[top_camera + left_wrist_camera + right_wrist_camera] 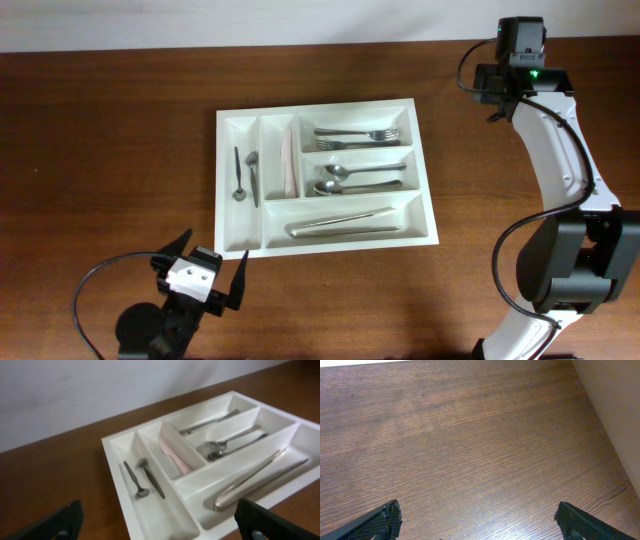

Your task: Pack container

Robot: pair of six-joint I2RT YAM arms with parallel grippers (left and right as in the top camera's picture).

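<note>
The container, a white cutlery tray [320, 104], lies in the middle of the wooden table. Its far long compartment holds forks [357, 134], the middle one spoons [360, 178], the near one long metal pieces [343, 224]. Two small spoons [245, 175] lie in the left narrow compartment and a pink utensil [290, 160] in the second. My left gripper [215, 250] is open and empty just before the tray's near left corner; the left wrist view shows the tray [117, 460] between its fingers [162, 527]. My right gripper [505, 85] is open and empty over bare wood [480, 525], right of the tray.
A pale wall or edge [615, 410] runs along the right side in the right wrist view. A white wall [100, 390] stands behind the table's far edge. The right arm's base [580, 260] is at the table's right side.
</note>
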